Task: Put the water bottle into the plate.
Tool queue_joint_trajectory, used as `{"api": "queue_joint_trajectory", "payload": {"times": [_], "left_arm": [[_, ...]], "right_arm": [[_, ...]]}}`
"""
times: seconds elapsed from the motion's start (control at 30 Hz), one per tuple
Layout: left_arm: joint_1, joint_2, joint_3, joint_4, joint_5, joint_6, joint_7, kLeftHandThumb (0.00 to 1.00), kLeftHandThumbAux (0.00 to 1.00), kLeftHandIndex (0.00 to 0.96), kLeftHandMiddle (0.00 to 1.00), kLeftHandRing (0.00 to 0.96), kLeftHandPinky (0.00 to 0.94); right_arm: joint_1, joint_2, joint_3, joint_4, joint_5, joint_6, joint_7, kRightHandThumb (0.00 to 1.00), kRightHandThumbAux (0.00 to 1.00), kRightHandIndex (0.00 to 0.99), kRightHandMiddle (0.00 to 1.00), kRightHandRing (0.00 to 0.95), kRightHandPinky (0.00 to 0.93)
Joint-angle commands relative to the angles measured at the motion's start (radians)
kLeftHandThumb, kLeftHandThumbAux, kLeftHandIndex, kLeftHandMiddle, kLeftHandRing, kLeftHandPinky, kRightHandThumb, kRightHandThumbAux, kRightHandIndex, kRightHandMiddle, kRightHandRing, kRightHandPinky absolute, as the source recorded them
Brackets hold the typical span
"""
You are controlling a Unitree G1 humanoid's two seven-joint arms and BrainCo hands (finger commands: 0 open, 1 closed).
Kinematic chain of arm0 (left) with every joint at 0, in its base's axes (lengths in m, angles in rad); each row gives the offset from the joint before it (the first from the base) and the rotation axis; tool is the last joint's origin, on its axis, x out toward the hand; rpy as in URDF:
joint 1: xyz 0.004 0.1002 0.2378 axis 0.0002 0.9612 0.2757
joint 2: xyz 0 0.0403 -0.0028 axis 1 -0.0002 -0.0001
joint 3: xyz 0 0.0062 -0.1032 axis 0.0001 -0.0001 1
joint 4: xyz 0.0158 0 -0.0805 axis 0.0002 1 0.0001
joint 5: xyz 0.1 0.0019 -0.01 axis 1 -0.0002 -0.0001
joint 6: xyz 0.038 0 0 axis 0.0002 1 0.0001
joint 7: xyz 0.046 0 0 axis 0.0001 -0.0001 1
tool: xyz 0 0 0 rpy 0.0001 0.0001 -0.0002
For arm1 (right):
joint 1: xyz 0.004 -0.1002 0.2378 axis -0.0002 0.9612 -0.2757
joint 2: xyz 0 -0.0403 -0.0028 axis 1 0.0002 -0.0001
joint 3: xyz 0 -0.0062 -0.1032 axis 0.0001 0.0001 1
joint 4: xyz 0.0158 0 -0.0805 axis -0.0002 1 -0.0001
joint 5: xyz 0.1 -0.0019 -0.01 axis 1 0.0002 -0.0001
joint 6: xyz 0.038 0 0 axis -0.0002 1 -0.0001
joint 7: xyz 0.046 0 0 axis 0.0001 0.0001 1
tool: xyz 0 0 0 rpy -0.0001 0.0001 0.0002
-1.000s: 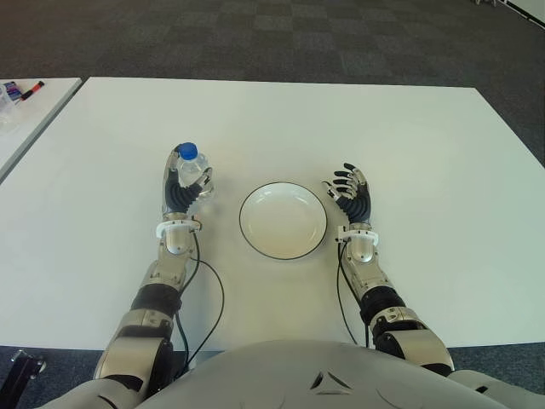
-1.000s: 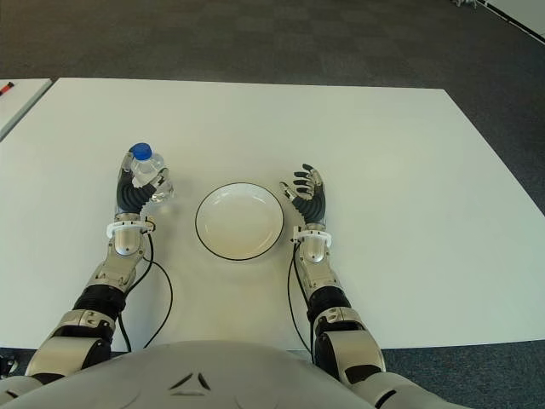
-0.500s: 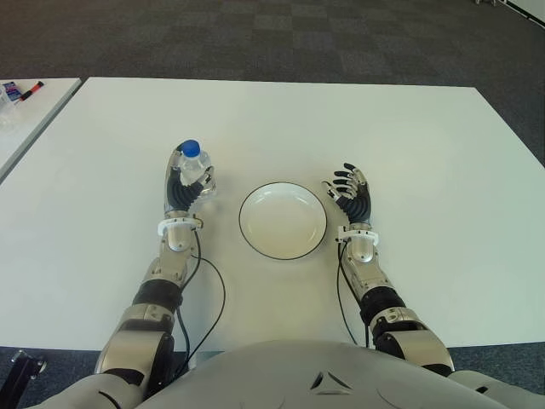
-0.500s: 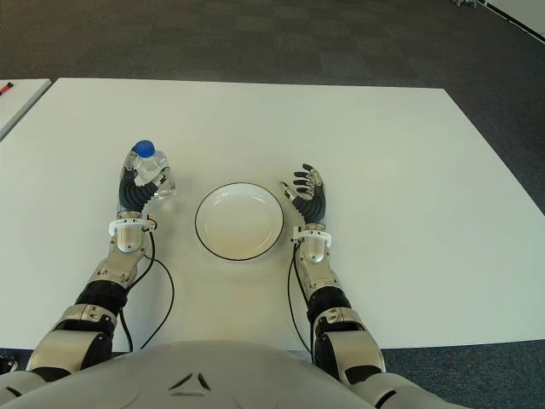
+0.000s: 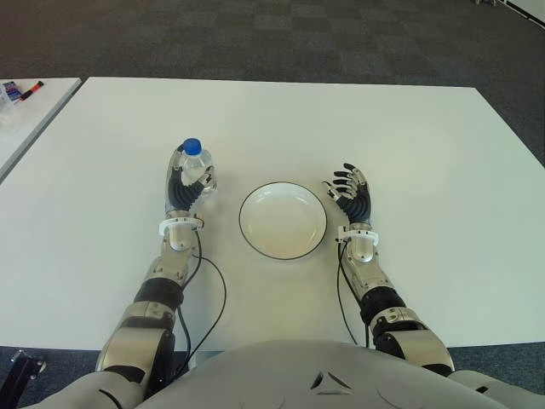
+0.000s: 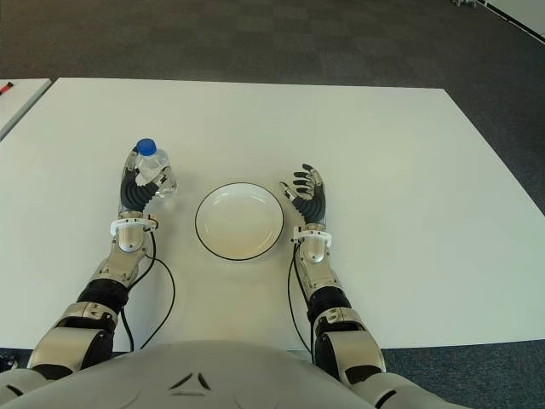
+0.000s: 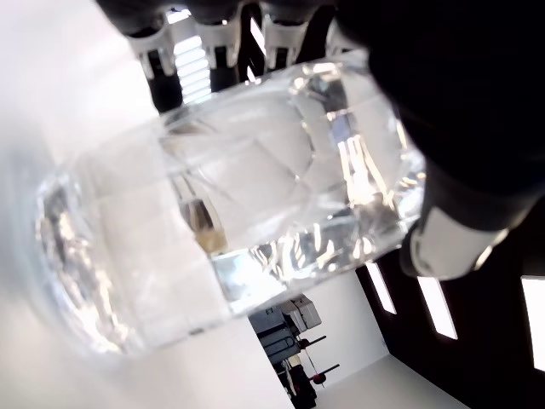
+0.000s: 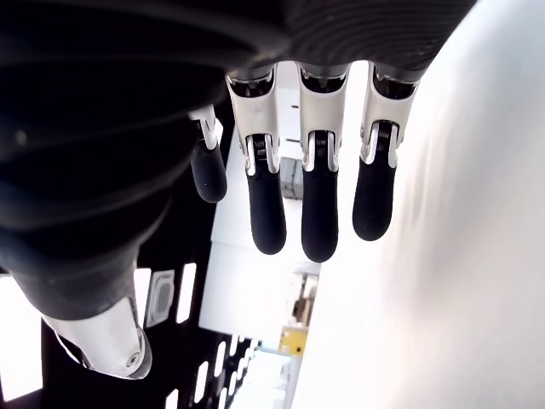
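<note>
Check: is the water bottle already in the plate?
No, the water bottle is held in the left hand, left of the empty plate.

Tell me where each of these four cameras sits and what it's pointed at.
Left eye: head, looking down at table; both arms, left hand gripping water bottle, plate.
Right eye: same scene; right hand open beside plate.
Left wrist: close on the fingers around the bottle.
Right wrist: close on its own spread, empty fingers.
Shared: both eyes and left wrist show the bottle.
</note>
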Motion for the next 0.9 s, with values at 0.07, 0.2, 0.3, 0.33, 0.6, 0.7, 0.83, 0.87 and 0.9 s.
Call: {"api": "queue_joint_trajectory", "payload": {"times": [0.07,0.2,0.3,0.33,0.6,0.7,0.83,0.87,0.9], "left_arm": [[-0.001,-0.014,0.001,0.002,-0.012,0.037,-0.015,0.317,0.600,0.000,0.007,0.043,0.111],[0.000,-0.018,0.001,-0.002,-0.018,0.041,-0.013,0.334,0.599,0.000,0.005,0.041,0.127],[0.000,-0.021,0.003,-0.003,-0.019,0.038,-0.009,0.341,0.597,0.000,0.007,0.044,0.129],[0.000,-0.022,0.003,-0.004,-0.019,0.037,-0.009,0.342,0.596,0.000,0.008,0.045,0.129],[0.001,-0.027,0.008,-0.009,-0.022,0.036,-0.007,0.352,0.582,0.000,0.010,0.050,0.132],[0.002,-0.029,0.009,-0.012,-0.025,0.038,-0.008,0.358,0.575,0.000,0.008,0.049,0.129],[0.004,-0.031,0.011,-0.016,-0.032,0.043,-0.015,0.361,0.577,0.000,0.005,0.047,0.130],[0.003,-0.032,0.011,-0.015,-0.034,0.042,-0.015,0.364,0.580,0.000,0.006,0.048,0.135],[0.003,-0.033,0.012,-0.015,-0.035,0.042,-0.016,0.366,0.581,0.000,0.006,0.049,0.138]], "right_arm": [[0.042,-0.003,0.001,0.034,0.000,0.036,0.001,0.707,0.728,0.181,0.350,0.370,0.384],[0.042,-0.002,0.001,0.034,0.001,0.036,0.002,0.697,0.733,0.179,0.348,0.366,0.371],[0.042,-0.002,0.001,0.034,0.002,0.035,0.004,0.693,0.736,0.177,0.348,0.365,0.373],[0.042,-0.002,0.001,0.034,0.002,0.034,0.004,0.692,0.736,0.176,0.348,0.364,0.373],[0.043,-0.002,0.000,0.033,0.005,0.031,0.008,0.698,0.735,0.175,0.349,0.366,0.377],[0.043,-0.002,0.000,0.032,0.005,0.031,0.009,0.707,0.734,0.176,0.349,0.365,0.377],[0.043,-0.002,-0.001,0.032,0.006,0.032,0.010,0.713,0.736,0.178,0.350,0.366,0.380],[0.042,-0.002,-0.001,0.033,0.006,0.032,0.010,0.711,0.735,0.179,0.350,0.367,0.381],[0.041,-0.001,-0.001,0.033,0.007,0.033,0.011,0.709,0.735,0.180,0.350,0.368,0.381]]}}
